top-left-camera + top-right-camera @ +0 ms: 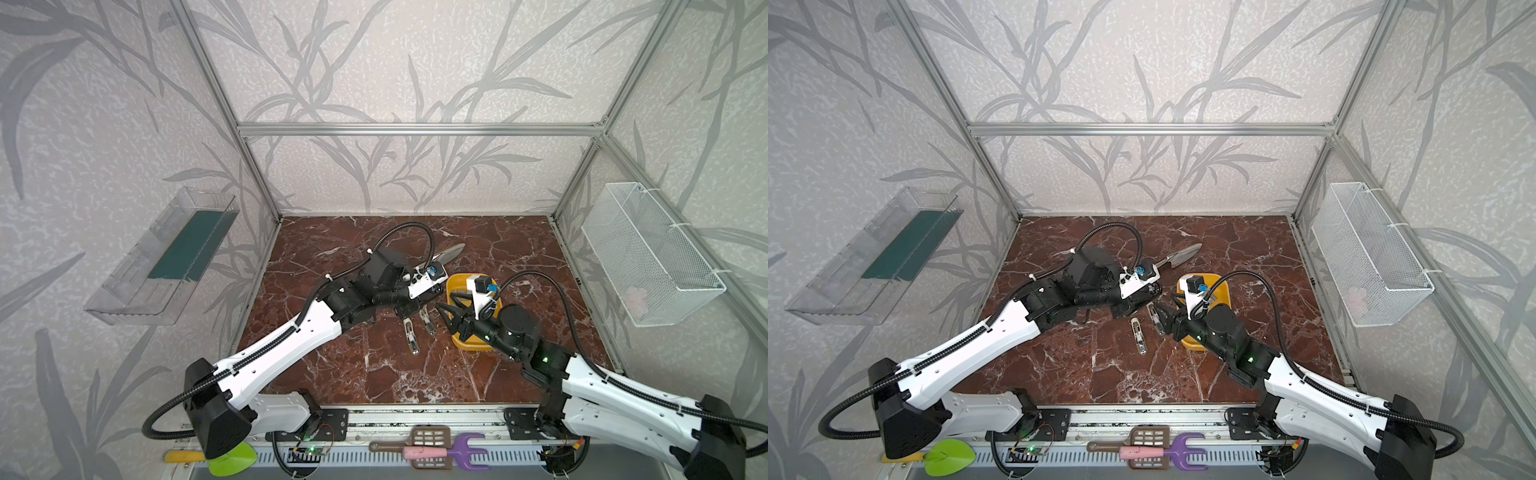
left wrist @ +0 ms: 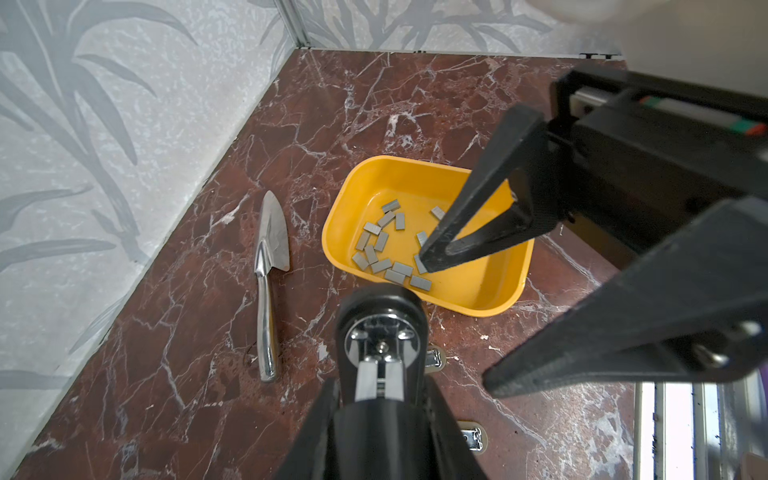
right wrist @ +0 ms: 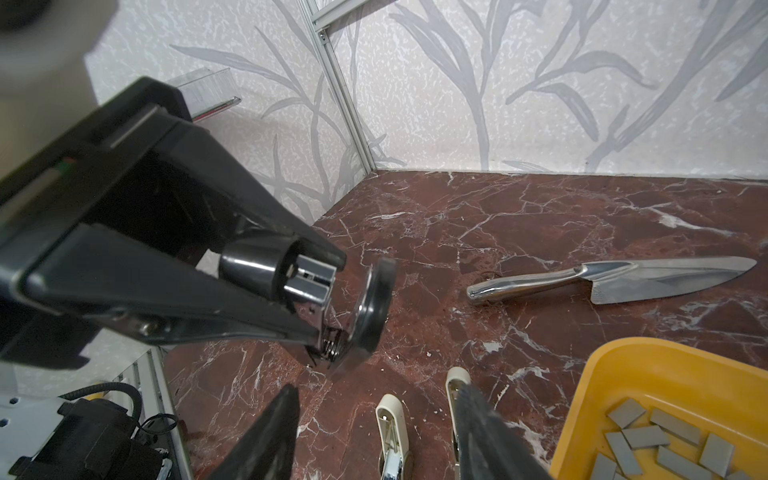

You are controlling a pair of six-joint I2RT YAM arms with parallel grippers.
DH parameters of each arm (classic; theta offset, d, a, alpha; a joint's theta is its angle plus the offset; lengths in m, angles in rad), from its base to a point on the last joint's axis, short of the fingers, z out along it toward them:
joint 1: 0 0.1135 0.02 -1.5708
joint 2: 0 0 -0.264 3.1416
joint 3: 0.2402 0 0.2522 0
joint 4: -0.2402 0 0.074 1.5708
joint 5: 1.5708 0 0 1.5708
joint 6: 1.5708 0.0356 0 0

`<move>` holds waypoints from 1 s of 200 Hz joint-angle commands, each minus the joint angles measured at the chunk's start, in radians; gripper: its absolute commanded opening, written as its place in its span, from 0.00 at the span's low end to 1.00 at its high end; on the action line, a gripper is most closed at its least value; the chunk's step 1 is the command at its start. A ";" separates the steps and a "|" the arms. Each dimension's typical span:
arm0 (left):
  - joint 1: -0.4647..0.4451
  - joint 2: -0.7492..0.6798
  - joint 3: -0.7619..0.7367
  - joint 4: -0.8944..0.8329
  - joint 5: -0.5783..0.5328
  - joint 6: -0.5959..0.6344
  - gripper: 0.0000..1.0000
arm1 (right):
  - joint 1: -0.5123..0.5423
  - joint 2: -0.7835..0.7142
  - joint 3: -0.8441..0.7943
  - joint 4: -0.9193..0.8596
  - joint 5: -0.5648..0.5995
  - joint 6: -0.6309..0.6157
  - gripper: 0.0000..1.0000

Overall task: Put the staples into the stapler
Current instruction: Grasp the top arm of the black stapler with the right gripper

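While the left gripper [image 3: 328,297] clamps a black stapler [image 2: 380,328], hinged open and held above the marble table [image 1: 374,374], two small cream staplers [image 1: 411,338] lie flat on the table just in front of it. Behind them, toward the back wall, rests a metal trowel [image 2: 272,237]. Next comes the right gripper [image 2: 457,321], jaws spread with nothing between them, at the left edge of a yellow tray [image 2: 469,286]. The staples [image 2: 380,249] lie scattered as grey strips inside that tray.
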 commanded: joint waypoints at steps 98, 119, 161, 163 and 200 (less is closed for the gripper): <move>-0.077 -0.066 -0.050 0.057 0.018 0.115 0.00 | -0.008 0.023 0.025 -0.049 0.041 0.085 0.48; -0.079 -0.069 -0.058 0.074 0.004 0.114 0.00 | -0.008 0.032 0.015 -0.042 0.035 0.110 0.44; -0.083 -0.075 -0.060 0.096 -0.056 0.106 0.00 | -0.008 0.054 0.009 -0.038 0.037 0.132 0.28; -0.083 -0.076 -0.062 0.099 -0.055 0.105 0.00 | -0.008 0.055 0.009 -0.038 0.038 0.133 0.25; -0.080 -0.127 -0.091 0.129 -0.027 0.108 0.00 | -0.013 0.089 -0.003 -0.030 0.061 0.152 0.00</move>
